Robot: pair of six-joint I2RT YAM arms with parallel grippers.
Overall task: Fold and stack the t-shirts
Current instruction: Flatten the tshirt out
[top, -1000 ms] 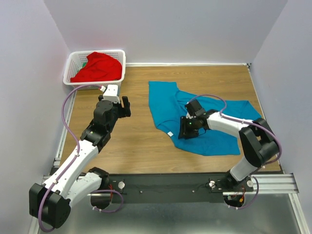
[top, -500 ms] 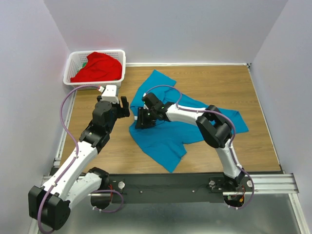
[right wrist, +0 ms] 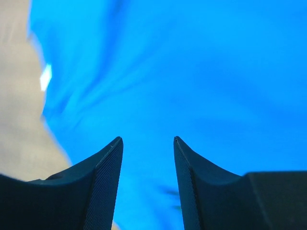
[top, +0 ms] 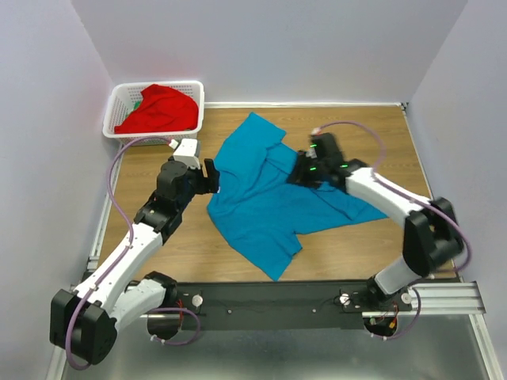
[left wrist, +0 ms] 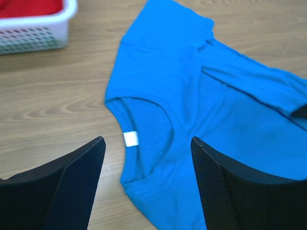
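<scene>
Arms inward, left pincer (left wrist: 146, 143) and right pincer (right wrist: 146, 140) spread over teal t-shirt (top: 261, 214)

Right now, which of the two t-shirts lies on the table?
The teal-blue t-shirt, spread on the wooden table; the red t-shirt is bunched inside the white lattice basket.

Left claw (left wrist: 146, 143), right claw (right wrist: 146, 140): both agape.

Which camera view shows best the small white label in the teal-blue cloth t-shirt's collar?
The left wrist view: the small white label lies sharp inside the collar of the teal-blue cloth t-shirt. The right wrist view gives a blurred pale spot, perhaps it. The top external view is too small to tell.
</scene>
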